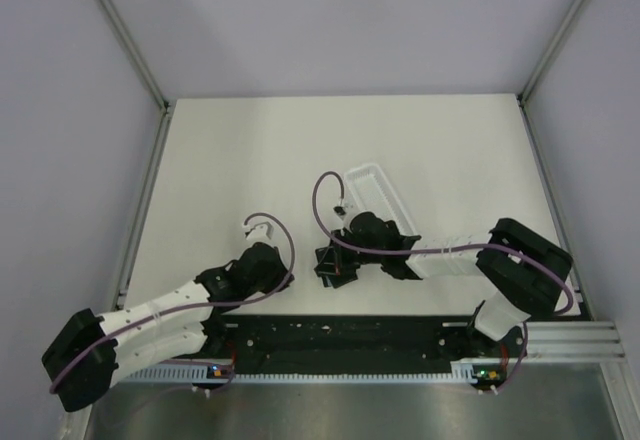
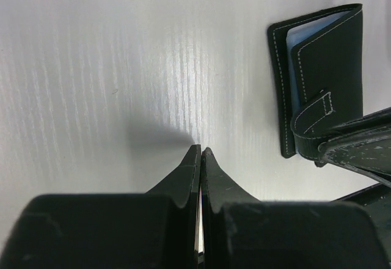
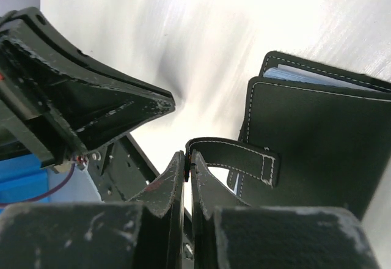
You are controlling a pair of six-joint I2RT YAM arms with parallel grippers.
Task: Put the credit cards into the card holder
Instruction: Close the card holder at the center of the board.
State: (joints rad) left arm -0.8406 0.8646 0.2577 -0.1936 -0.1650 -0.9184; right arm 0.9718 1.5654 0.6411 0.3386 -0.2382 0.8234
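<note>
The card holder point(image 1: 325, 270) is a small black stitched wallet lying near the table's front edge, with blue-grey lining showing at its open edge point(image 2: 305, 33). My right gripper point(image 3: 188, 156) is shut on the end of its closing strap point(image 3: 235, 159), which arches up from the wallet body point(image 3: 317, 140). My left gripper point(image 2: 200, 150) is shut with nothing in it, low over bare table just left of the card holder point(image 2: 324, 67). In the top view the right gripper point(image 1: 345, 260) covers part of the wallet and the left gripper point(image 1: 278, 272) sits beside it. The credit cards are out of view.
A long white ribbed tray point(image 1: 375, 195) lies just behind the right wrist. A black rail point(image 1: 350, 335) runs along the near edge between the arm bases. Grey walls with metal posts enclose the white table point(image 1: 240, 160).
</note>
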